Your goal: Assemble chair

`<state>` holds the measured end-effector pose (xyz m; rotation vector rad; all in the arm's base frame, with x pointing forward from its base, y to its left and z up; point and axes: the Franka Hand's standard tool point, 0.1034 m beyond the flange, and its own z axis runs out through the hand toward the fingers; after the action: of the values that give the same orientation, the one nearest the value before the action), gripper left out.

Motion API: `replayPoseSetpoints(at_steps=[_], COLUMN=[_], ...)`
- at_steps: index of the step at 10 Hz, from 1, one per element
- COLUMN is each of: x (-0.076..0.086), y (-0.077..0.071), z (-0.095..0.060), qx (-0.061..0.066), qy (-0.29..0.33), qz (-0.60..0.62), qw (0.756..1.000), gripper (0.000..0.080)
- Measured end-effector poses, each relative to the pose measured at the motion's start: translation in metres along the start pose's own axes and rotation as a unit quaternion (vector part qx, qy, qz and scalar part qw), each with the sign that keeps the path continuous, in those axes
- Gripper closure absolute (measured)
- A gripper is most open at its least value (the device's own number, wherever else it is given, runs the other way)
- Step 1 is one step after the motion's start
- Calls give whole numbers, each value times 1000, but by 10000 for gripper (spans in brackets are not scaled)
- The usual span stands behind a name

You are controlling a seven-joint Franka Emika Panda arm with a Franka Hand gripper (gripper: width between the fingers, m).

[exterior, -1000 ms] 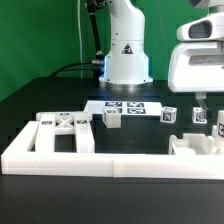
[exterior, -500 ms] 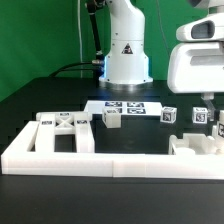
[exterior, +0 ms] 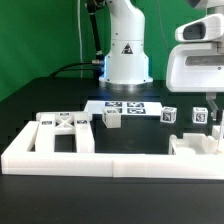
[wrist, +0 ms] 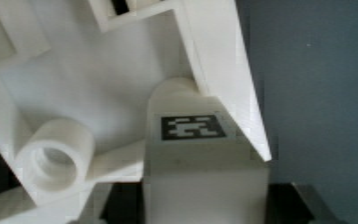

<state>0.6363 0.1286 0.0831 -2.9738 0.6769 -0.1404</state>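
Drawn together from a wide spread, the gripper has closed on a tagged leg lying against other white parts at the exterior view's right end, so a pickup is judged to be starting.

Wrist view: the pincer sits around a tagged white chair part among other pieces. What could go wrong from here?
1. The pincer appears shut on the tagged chair part, but little of its fingers shows. A shallow hold could slip or tilt on lifting.
2. The round-holed piece stands apart to the left of that part, and the slatted frame is close behind. Either could be dragged or knocked.
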Motion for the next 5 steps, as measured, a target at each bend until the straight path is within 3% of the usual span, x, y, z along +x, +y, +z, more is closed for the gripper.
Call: replayPoseSetpoints(at_steps=[3,5], x=[1,2], y=[3,4], z=[1,1], qx=[13,13], qy=[-2,-4], qz=[195,309], qw=[981,951], gripper=[511,509])
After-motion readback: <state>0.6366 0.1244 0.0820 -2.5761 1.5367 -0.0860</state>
